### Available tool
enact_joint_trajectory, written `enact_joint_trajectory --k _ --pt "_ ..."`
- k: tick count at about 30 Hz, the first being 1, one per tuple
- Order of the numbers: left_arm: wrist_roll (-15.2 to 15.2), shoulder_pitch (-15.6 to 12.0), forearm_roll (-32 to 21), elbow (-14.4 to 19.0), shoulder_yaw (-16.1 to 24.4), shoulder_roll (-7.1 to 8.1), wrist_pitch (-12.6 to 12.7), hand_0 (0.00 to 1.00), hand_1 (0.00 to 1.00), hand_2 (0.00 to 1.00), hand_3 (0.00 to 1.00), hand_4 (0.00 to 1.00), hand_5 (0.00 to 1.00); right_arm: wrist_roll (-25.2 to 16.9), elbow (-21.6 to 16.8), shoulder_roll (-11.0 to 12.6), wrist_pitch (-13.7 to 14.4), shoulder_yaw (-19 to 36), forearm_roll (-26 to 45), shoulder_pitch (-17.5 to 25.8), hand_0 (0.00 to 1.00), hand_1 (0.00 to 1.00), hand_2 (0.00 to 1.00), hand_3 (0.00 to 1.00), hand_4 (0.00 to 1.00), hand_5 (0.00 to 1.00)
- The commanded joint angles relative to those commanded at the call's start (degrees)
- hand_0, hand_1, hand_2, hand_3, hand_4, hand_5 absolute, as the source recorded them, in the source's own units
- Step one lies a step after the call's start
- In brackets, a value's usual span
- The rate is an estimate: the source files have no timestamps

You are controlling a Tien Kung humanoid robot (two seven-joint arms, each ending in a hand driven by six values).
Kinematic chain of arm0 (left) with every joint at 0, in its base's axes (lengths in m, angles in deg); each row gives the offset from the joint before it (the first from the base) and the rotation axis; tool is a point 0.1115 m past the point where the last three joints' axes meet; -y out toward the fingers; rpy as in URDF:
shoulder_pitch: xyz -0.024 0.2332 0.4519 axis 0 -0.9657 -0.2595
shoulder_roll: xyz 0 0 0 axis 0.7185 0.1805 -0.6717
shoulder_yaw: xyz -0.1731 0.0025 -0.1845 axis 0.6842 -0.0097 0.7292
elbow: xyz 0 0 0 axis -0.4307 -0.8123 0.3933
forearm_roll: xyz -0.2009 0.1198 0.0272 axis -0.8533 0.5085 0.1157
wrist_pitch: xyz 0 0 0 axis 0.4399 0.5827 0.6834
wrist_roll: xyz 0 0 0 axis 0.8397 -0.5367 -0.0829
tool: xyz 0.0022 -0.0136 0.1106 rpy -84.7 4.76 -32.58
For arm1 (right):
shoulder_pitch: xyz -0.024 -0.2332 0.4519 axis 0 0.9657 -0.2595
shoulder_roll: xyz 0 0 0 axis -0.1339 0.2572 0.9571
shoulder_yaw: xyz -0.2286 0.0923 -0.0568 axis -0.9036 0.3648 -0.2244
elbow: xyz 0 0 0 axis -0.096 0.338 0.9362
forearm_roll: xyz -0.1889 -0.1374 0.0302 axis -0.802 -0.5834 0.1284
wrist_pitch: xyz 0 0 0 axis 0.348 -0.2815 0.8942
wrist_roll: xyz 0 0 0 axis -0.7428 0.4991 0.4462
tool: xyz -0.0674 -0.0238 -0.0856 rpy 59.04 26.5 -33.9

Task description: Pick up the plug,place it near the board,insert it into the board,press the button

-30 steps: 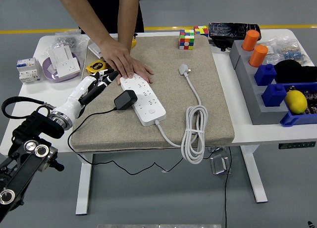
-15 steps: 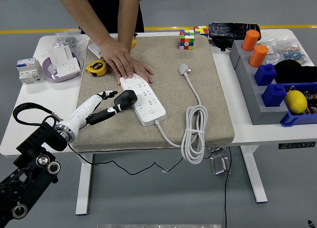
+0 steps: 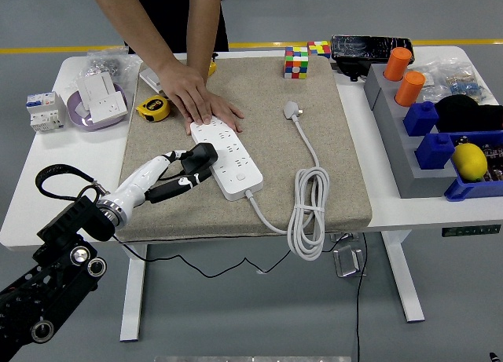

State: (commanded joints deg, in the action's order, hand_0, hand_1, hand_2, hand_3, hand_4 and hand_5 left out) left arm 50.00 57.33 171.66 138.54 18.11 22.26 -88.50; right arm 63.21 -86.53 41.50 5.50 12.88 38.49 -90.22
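Since the earlier frame the left hand (image 3: 174, 173) has come down and now holds its open fingers around the black plug (image 3: 200, 156). On the white table (image 3: 47, 185) lies a beige mat (image 3: 330, 142). At its middle, the white power strip (image 3: 228, 159) is pressed down by a person's hand (image 3: 196, 97). The plug sits at the strip's left side, touching it.

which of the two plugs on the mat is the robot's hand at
The black plug, sitting on the power strip, with the left hand at it. The white plug lies alone further back, at the end of the strip's own coiled cable.
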Motion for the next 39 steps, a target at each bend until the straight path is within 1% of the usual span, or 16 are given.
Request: enact_joint_trajectory --k 3,10,22,39 --pt "-0.28 0.70 0.04 -0.92 -0.63 -0.11 0.11 0.998 0.995 0.962 0.932 0.998 0.998 -0.01 0.02 0.00 0.02 -0.05 0.01 -0.09 0.964 0.845 0.784 0.798 0.998 0.998" --pt "-0.44 2.09 0.14 -1.88 -1.80 -0.32 0.27 0.998 0.998 0.971 0.923 0.998 0.998 -0.03 0.11 0.12 0.00 -0.33 0.26 -0.01 0.961 0.844 0.783 0.797 0.998 0.998" --pt "-0.77 3.82 0.51 -2.69 -2.41 -0.82 0.59 0.998 0.998 0.969 0.919 0.998 0.998 -0.03 0.07 0.08 -0.01 -0.10 0.18 -0.38 0.961 0.845 0.783 0.797 0.998 0.998" --pt "-0.83 4.23 0.37 -3.38 -3.41 -0.71 0.54 0.998 0.998 0.967 0.914 0.998 0.998 -0.08 0.07 0.02 0.02 0.02 0.21 -0.47 0.958 0.845 0.782 0.797 0.998 0.998"
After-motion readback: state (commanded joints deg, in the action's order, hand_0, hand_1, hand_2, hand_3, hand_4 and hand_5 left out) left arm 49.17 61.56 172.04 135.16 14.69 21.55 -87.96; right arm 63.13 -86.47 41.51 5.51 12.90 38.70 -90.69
